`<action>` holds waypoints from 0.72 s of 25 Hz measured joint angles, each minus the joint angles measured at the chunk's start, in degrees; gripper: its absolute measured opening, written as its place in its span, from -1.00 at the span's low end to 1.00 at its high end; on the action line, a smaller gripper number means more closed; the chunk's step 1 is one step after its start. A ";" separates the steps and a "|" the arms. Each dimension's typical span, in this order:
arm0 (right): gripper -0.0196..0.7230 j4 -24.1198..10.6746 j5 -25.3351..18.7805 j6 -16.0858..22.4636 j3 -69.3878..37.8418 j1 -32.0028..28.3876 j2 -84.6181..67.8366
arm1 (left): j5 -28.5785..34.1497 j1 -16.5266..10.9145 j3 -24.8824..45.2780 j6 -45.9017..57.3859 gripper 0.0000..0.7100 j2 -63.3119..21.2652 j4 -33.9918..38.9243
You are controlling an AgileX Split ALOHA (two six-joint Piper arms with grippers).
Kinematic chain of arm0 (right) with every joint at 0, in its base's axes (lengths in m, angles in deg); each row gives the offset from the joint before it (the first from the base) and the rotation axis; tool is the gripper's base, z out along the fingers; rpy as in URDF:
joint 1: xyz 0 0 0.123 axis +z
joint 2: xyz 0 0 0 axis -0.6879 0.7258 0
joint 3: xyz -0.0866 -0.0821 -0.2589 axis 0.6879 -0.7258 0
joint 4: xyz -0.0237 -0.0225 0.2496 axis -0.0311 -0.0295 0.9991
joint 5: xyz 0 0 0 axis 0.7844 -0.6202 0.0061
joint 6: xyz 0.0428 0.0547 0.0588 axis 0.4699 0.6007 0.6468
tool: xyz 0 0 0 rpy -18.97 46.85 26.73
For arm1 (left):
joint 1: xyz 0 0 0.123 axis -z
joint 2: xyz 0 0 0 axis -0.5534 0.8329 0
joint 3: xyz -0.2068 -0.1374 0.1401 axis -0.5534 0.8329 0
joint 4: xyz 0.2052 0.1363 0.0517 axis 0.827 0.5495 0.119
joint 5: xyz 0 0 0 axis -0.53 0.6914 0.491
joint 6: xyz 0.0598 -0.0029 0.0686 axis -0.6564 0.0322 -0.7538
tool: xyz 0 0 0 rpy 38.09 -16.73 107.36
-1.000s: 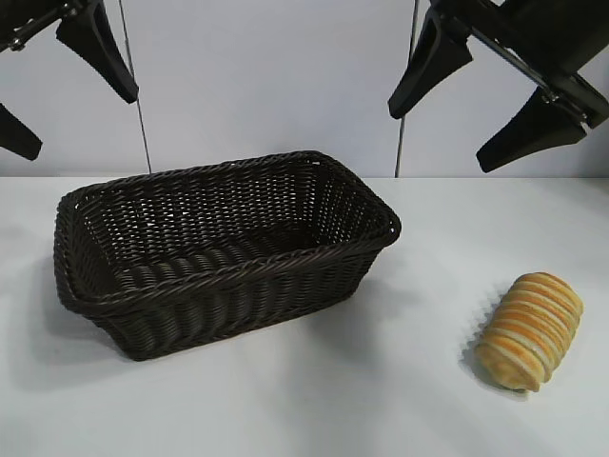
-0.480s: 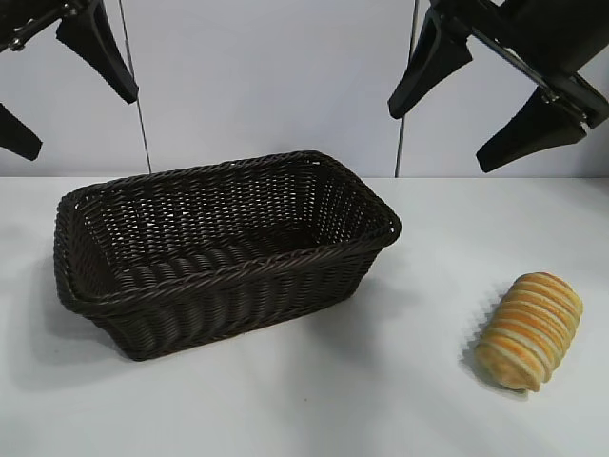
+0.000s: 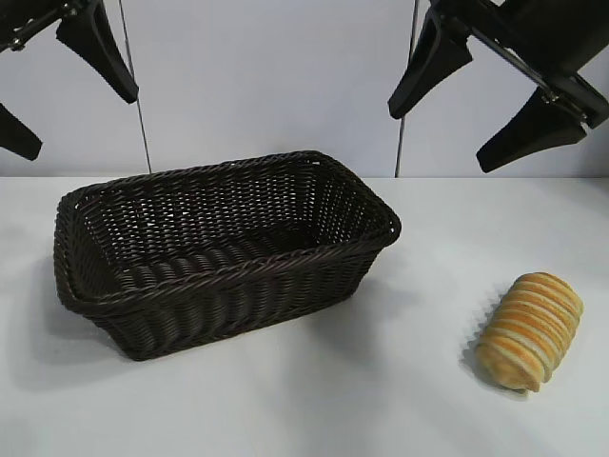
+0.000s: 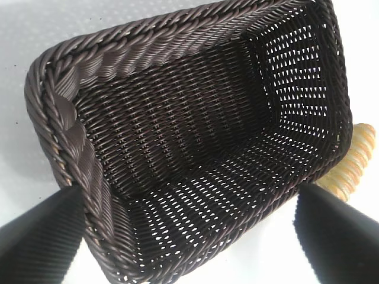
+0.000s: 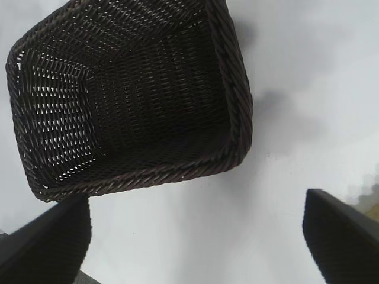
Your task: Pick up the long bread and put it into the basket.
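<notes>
The long bread (image 3: pixel 530 329), golden-orange with pale ridged stripes, lies on the white table at the front right. The basket (image 3: pixel 228 249), dark brown wicker with a braided rim, stands left of centre, with nothing inside. My right gripper (image 3: pixel 442 129) hangs open high above the table, up and left of the bread. My left gripper (image 3: pixel 71 119) hangs open high at the top left, above the basket's left end. The left wrist view looks down into the basket (image 4: pixel 195 148), with an end of the bread (image 4: pixel 354 164) showing beyond it. The right wrist view shows the basket (image 5: pixel 130 100); only an edge of the bread is in sight there.
The white table (image 3: pixel 381 400) stretches around the basket and the bread. A pale wall with two dark vertical seams (image 3: pixel 143 124) stands behind.
</notes>
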 joint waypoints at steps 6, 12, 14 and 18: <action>0.92 0.00 0.00 0.00 0.00 0.00 0.00 | -1.43 0.00 0.00 0.00 0.95 0.00 -0.06; 0.92 -0.06 -0.20 0.00 0.00 0.00 0.00 | 2.30 0.99 0.97 11.37 0.94 0.00 10.79; 0.92 -0.06 -0.31 0.00 0.00 0.00 0.00 | 2.70 2.05 2.14 15.71 0.94 0.05 16.22; 0.92 -0.06 -1.08 0.00 0.00 0.00 0.00 | 1.09 3.42 5.61 18.91 0.94 0.05 18.95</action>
